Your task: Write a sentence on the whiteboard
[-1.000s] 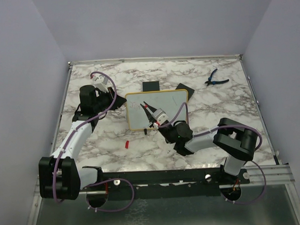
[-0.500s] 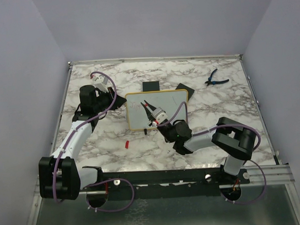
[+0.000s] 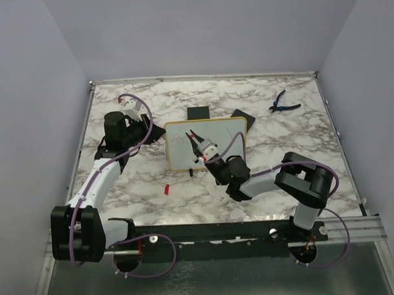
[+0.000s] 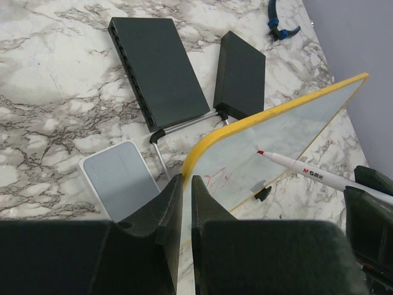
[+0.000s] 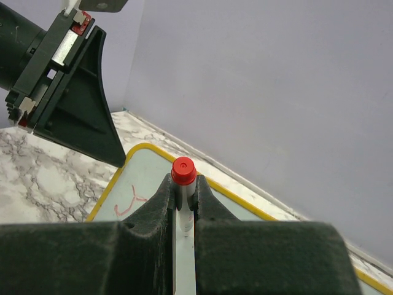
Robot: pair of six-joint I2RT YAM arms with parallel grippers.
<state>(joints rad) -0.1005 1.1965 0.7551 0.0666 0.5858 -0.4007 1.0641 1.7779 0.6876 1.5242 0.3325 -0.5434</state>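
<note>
Two hands share this job. Furthest left, my left hand (image 4: 182,181) is pinched together on the left edge of the small white whiteboard with a thin yellow round-cornered frame (image 4: 295,132). The yellow rim runs up between my fingers. The board sits mid-counter, its face tipped up off the grey-veined marble counter (image 3: 274,138).

I judge it light, thin and stiff, with a slick face that gives nothing to grip (a push from a pen would likely slide or rock it). The frame edge where I have it looks like the right place to hold. There I steady the board without covering the writing area.

Near that left end sits the sentence (image 4: 216,179), so far only a few faint red strokes, so most of the line looks unwritten.

Next along, the slim white plastic marker with a red tip (image 4: 307,175) slants in from the right. Its tip is at the board face just right of the strokes, though I cannot tell whether it touches.

Rightmost, my right hand (image 5: 183,184) is clamped on the marker barrel, with the red back end poking out above the fingers. The barrel looks smooth, rigid and light, so a firm mid-barrel grip should stop it twisting.
</note>
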